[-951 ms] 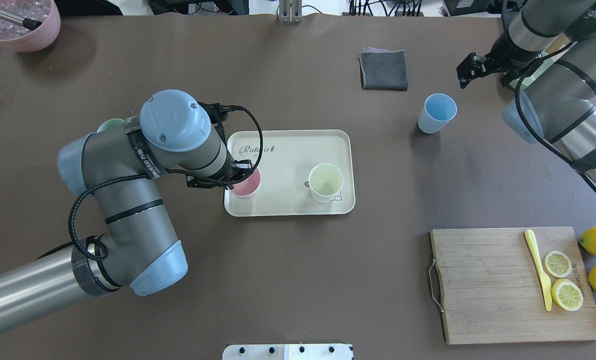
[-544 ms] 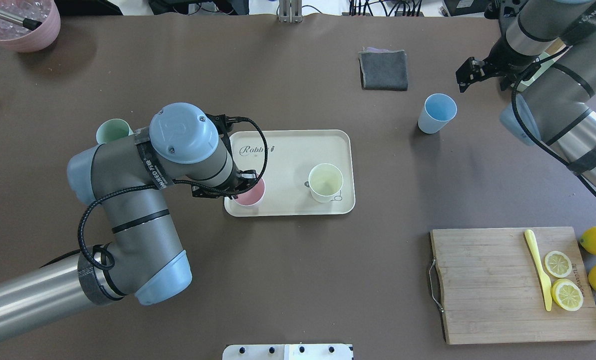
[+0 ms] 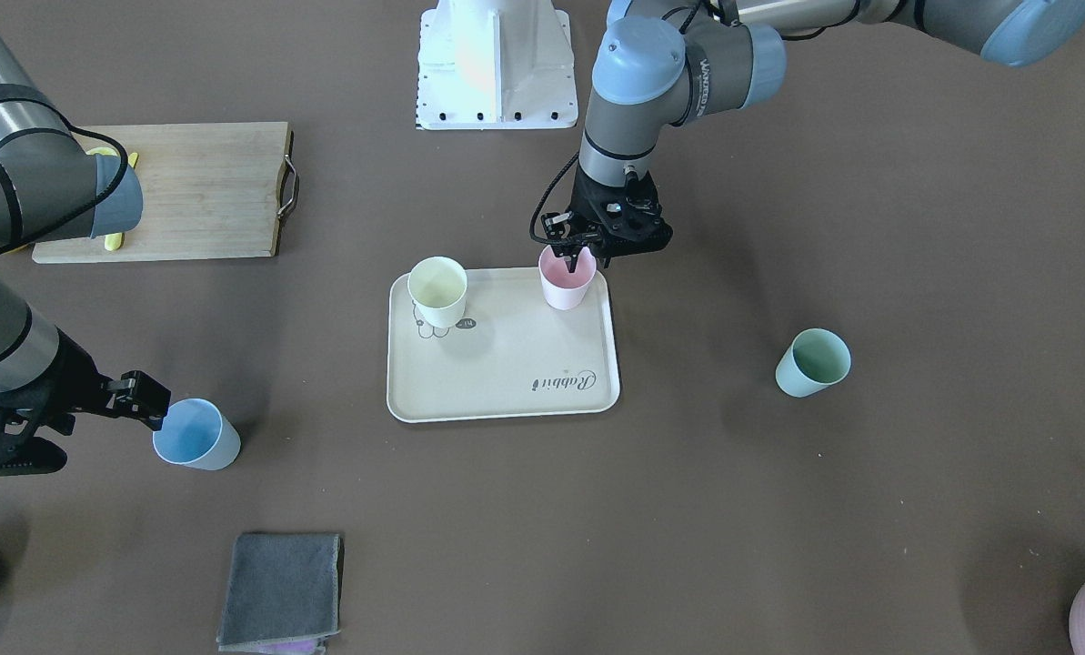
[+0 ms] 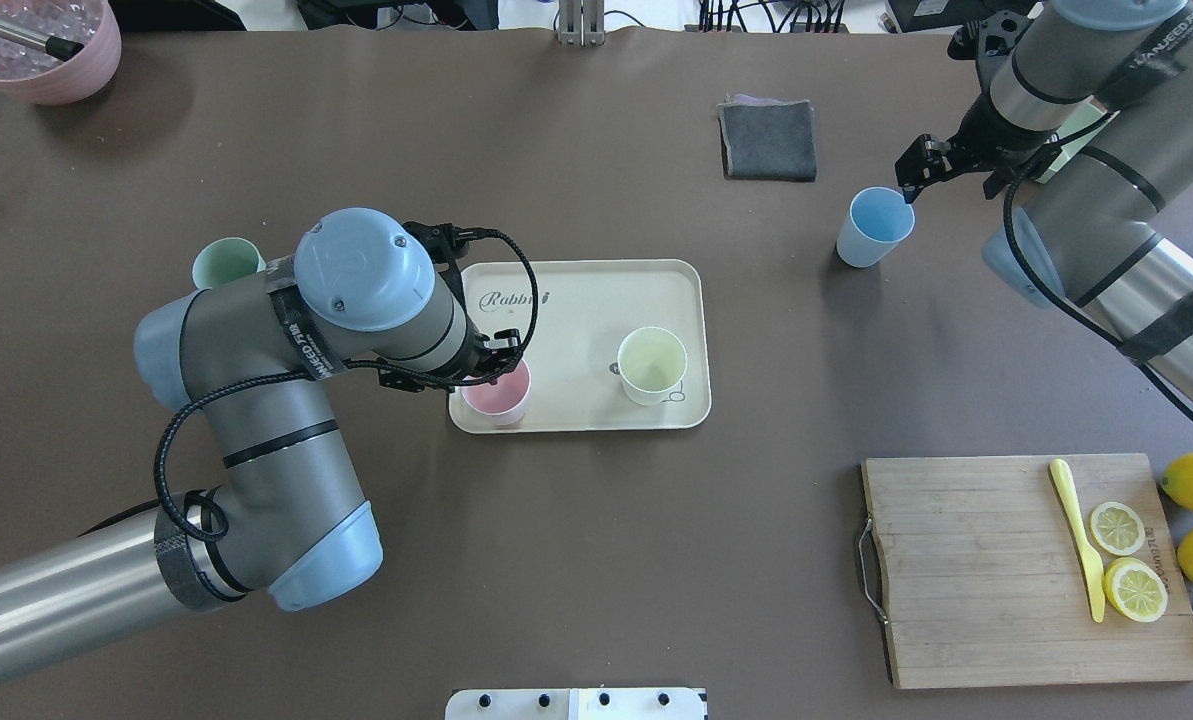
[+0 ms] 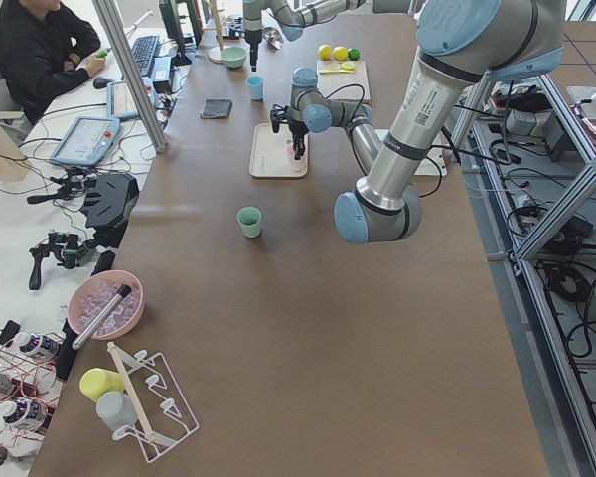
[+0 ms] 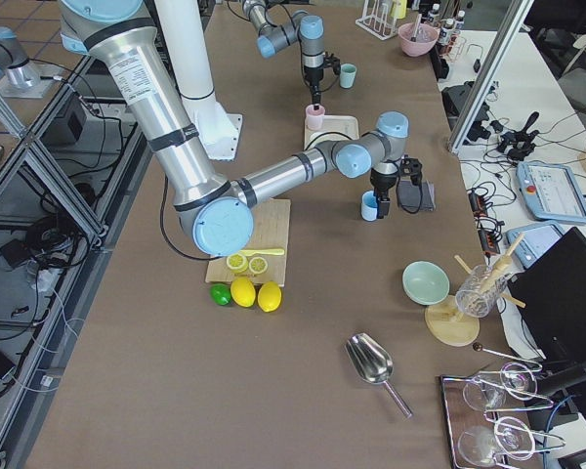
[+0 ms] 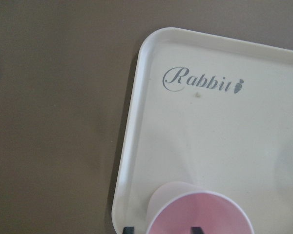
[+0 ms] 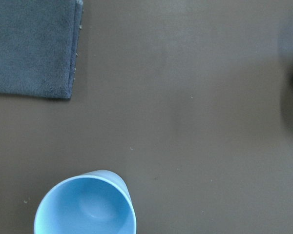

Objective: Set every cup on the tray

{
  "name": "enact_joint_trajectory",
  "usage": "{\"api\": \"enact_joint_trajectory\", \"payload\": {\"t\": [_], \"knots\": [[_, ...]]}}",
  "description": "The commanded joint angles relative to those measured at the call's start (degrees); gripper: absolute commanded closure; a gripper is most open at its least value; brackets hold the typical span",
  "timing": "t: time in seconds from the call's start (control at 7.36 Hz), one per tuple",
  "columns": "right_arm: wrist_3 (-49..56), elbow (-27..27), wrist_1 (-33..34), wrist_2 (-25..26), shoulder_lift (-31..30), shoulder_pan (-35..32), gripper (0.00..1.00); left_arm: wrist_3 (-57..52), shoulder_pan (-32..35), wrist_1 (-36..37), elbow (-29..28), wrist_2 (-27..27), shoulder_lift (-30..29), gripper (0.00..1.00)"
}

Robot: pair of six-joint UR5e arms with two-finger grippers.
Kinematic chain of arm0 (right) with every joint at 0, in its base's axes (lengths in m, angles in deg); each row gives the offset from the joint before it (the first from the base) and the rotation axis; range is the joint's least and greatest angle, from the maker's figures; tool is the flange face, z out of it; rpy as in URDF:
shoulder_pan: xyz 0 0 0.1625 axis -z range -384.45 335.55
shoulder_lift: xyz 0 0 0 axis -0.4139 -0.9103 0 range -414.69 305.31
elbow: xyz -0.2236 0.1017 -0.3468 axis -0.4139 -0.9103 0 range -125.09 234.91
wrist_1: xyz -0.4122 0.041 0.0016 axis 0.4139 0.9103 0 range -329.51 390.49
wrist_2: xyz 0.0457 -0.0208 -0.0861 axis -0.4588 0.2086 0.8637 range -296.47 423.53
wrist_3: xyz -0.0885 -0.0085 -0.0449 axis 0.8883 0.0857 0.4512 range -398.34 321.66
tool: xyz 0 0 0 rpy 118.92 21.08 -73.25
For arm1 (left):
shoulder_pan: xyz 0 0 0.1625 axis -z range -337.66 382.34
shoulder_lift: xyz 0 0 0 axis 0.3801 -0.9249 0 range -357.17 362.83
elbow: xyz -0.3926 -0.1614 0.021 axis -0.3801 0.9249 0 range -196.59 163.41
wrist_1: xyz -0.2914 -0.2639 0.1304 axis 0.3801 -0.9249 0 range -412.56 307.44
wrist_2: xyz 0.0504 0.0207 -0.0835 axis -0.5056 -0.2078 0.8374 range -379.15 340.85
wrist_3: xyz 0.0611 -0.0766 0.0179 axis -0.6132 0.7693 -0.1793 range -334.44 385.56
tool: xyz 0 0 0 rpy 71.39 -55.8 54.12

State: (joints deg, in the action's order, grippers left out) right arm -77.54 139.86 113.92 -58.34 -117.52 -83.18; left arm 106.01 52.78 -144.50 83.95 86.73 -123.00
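Since the earlier frames, the right pincer (image 3: 83,428) has moved from the upper right of the overhead view toward the light blue cup (image 4: 876,228). The pink cup (image 4: 501,395) now sits slightly lower along the left edge of the tray (image 4: 576,300).

1. Left pincer (image 3: 577,259): we see one fingertip inside the pink cup and one outside its wall. In the left wrist view the gap between them is clearly wider than the wall, so we read this pincer as released.
2. Pink cup: upright in the tray's lower-left corner in the overhead view.
3. Pale yellow cup (image 4: 652,365): upright on the tray, toward its lower right.
4. Right pincer: its jaws are spread and hold nothing. One finger is just beside the upper-right rim of the light blue cup.
5. Light blue cup: upright on the worktop (image 4: 596,550), well apart from the tray, toward the upper right.
6. Mint green cup (image 4: 224,262): on the worktop to the left of the tray, partly hidden behind the left arm in the overhead view.
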Motion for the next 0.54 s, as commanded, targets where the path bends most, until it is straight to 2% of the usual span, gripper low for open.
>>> {"api": "enact_joint_trajectory", "payload": {"t": [0.0,0.14,0.27,0.41], "knots": [[-1.48,-3.36,-4.99,0.49,-0.01,1.68,0.00,-0.03,0.14,0.09,1.14,-0.15,0.24,0.02],[-1.93,-5.21,-8.07,0.67,-0.01,2.12,0.00,-0.12,0.23,0.09,1.14,-0.24,0.24,0.02],[-1.93,-5.57,-8.28,0.67,-0.09,2.73,0.00,-0.20,0.23,0.09,1.14,-0.15,0.33,0.02],[-2.02,-5.49,-8.54,0.67,-0.36,2.92,0.16,-0.38,0.40,0.09,1.49,-0.15,0.33,0.02]]}}
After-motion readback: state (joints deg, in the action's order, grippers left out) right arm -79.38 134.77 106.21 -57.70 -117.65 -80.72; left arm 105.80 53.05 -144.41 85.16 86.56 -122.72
